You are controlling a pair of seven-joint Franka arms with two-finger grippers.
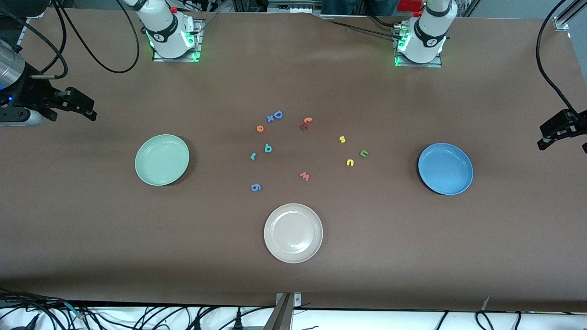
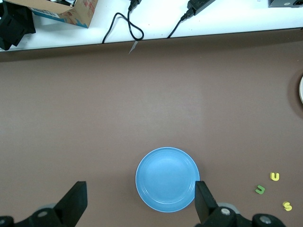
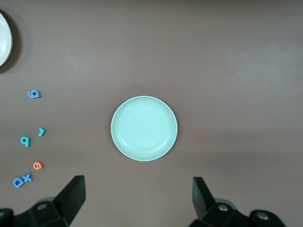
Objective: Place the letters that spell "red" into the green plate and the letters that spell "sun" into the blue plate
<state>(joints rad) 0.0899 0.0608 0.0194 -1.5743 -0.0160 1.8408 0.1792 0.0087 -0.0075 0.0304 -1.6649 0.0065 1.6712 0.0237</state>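
Front view: small foam letters lie mid-desk between the round mint-green plate [image 1: 162, 159] and round blue plate [image 1: 445, 168], likely for sorting outward. Left wrist view: left gripper [image 2: 139, 203], fingers spread, over blue plate. Right wrist view: right gripper [image 3: 138, 198], fingers spread, over green plate.

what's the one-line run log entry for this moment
stage: not started | green plate: no letters | blue plate: no letters | left gripper: open | right gripper: open
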